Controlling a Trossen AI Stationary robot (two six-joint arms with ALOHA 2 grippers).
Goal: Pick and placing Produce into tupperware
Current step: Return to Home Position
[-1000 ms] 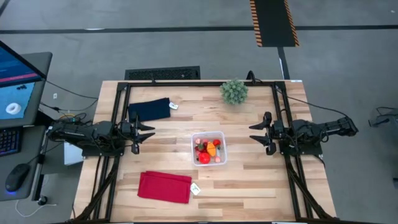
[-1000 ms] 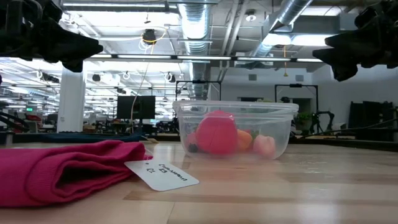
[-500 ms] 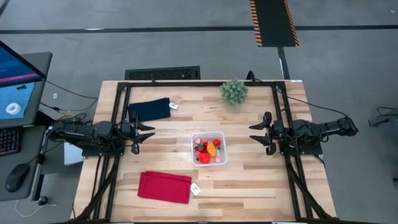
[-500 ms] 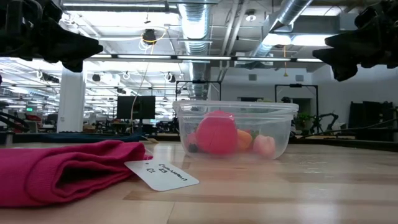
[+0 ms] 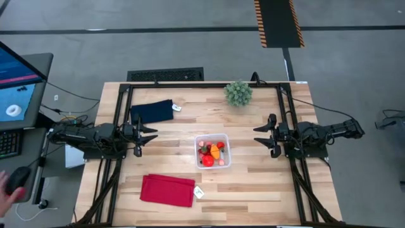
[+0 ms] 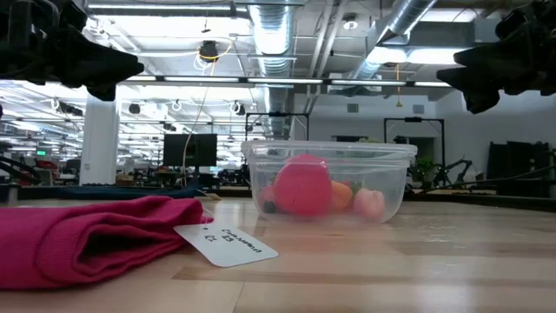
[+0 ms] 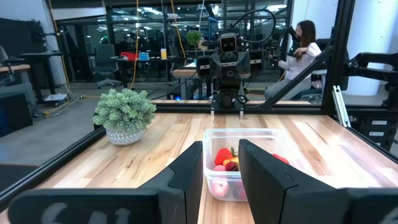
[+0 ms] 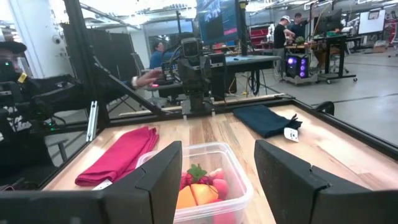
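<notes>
At the worktop's left edge, midway along it: left gripper [image 5: 149, 138], raised above the wood, fingers slightly apart, gripping nothing. Toward the far left corner, just beyond that gripper: navy cloth [image 5: 152, 111], folded flat. Near the front edge, left of centre: red cloth [image 5: 167, 190], folded, with a white tag [image 5: 199, 192] at its right end. At the worktop's centre, between both grippers and well apart from each: tupperware [image 5: 228, 155], clear, lidless, upright. Inside it, heaped together: produce [image 5: 212, 152], mostly red, with one orange piece and some pink ones. No loose pieces visible on the wood, so probably all packed. At the far edge, right of centre: plant [image 5: 238, 93]. At the right edge, midway along it: right gripper [image 5: 259, 135], likewise raised, about half open, empty, pointing at the tupperware.

On handling, as a judgement only: produce likely very light, smooth and rounded, so apt to roll or squirt out of a pinch. Best taken across the widest part, gently, from straight above. Tupperware likely light and thin-walled, with some give, and prone to sliding on the wood if nudged. Best taken by pinching one wall just under the rim, away from the rounded corners.
</notes>
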